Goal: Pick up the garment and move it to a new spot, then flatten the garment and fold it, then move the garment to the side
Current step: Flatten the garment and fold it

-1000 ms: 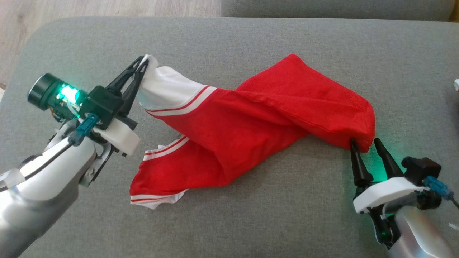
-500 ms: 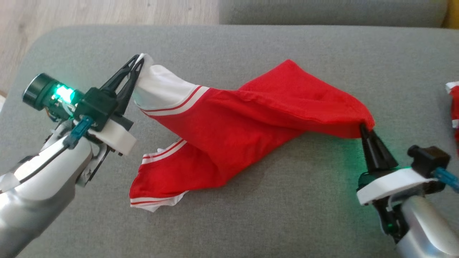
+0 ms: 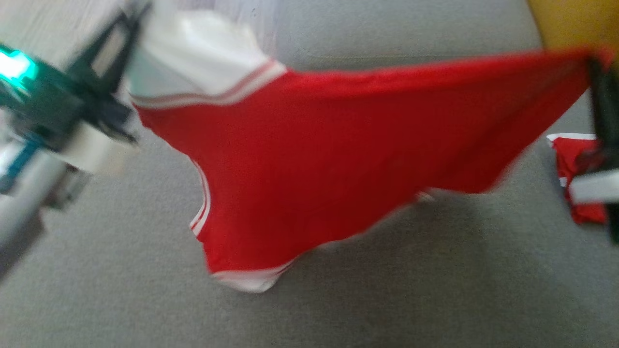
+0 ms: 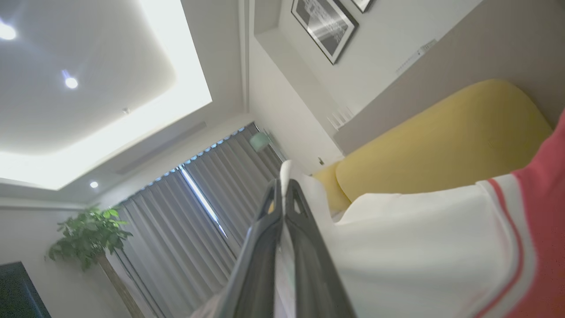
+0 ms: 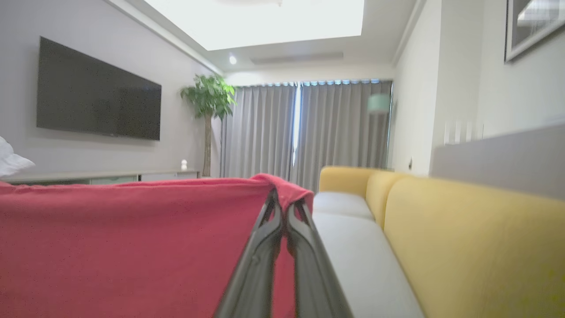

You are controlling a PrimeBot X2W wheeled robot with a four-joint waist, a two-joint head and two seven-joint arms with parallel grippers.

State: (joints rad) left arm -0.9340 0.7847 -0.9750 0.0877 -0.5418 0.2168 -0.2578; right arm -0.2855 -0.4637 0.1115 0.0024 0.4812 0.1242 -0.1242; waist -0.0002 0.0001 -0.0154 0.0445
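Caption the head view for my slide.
Left gripper and right gripper hold a red garment stretched over a grey cushion.

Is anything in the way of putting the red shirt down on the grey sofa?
Nothing visible under the shirt: the grey sofa below is bare. The left gripper and right gripper both pinch it. Another red cloth lies off to the right, beside the right gripper.

A grey upholstered seat (image 3: 387, 309) carries everything, its plain weave spreading beneath both pincers. Directly on it lies one crumpled bundle of red cloth with white trim (image 3: 570, 159), just beside the base of the right pincer (image 3: 599, 72) and partly hidden behind it. Nearer the left pincer (image 4: 283, 185), the lowest corner of the red garment (image 3: 290, 169) hangs close to the seat; contact cannot be told.
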